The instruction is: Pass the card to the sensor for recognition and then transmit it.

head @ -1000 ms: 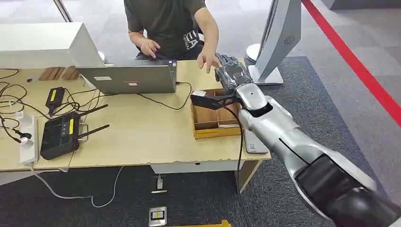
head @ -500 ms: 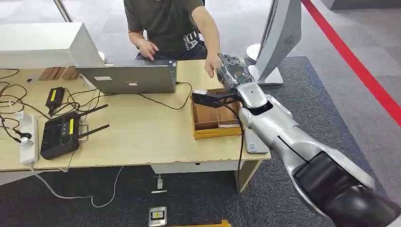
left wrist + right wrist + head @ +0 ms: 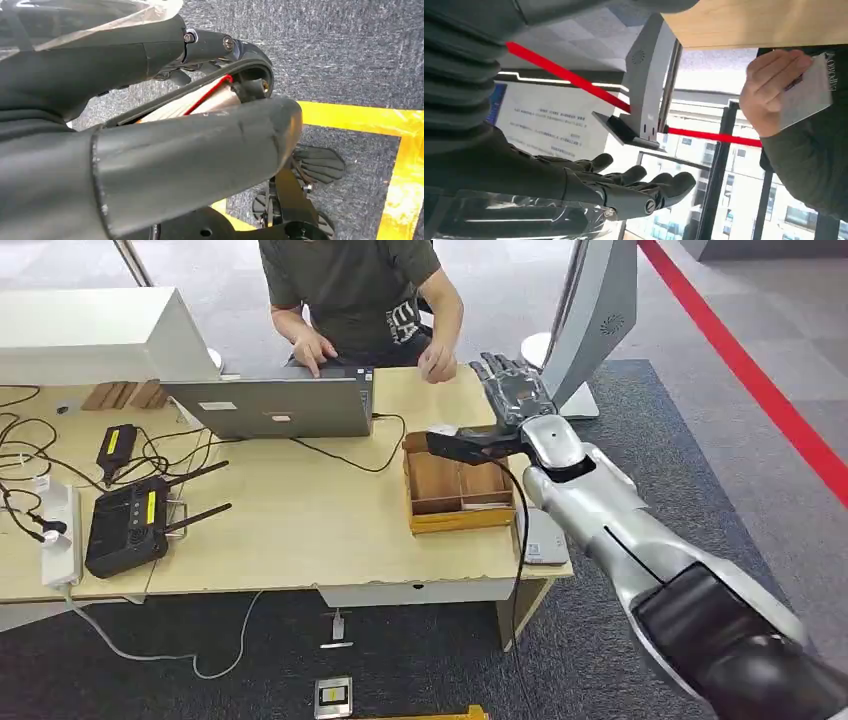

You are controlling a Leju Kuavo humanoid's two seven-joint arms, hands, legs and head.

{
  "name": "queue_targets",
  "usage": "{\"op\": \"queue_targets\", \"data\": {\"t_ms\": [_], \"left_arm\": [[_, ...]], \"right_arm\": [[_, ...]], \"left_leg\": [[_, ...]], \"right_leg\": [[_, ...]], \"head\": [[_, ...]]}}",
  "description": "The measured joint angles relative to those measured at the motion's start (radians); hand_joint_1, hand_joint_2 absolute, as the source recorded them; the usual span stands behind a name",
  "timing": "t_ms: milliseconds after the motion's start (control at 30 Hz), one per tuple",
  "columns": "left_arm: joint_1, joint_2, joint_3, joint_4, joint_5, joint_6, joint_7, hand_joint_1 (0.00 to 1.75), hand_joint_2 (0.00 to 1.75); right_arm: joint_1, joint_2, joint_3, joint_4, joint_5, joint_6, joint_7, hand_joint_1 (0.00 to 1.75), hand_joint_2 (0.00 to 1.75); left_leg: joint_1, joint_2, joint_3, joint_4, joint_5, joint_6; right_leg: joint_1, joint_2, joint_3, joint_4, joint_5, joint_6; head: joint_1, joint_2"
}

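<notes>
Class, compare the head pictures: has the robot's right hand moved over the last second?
Yes. The right hand has shifted right, off the wooden tray's far corner and toward the grey stand.

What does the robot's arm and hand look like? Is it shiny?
Yes! The right arm has smooth, shiny silver shells with a black section near the shoulder, and a thin black cable hangs down from the wrist camera. The right hand is dark grey with black fingers and a grey ribbed cover at the wrist.

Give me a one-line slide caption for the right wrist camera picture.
Robot's right hand open with fingers spread, while a person's hand holds the card near the grey sensor stand.
</notes>
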Motion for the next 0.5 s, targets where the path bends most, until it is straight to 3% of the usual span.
{"op": "queue_targets", "data": {"t_ms": [200,500], "left_arm": [[0.001,0.0,0.0,0.0,0.019,0.006,0.016,0.0,0.0],[0.009,0.004,0.0,0.0,0.045,0.021,0.013,0.0,0.0]], "right_arm": [[0.092,-0.098,-0.071,-0.172,-0.027,0.059,0.037,0.0,0.0],[0.416,-0.283,-0.271,-0.631,-0.122,0.139,0.108,0.0,0.0]], "left_leg": [[0.0,-0.001,0.001,0.0,0.0,0.0],[0.0,-0.001,0.001,0.0,-0.002,0.001]], "right_leg": [[0.0,0.0,0.001,-0.001,0.0,0.0],[0.0,0.0,0.002,-0.002,0.0,0.0]], "head": [[0.0,0.0],[0.0,0.0]]}}
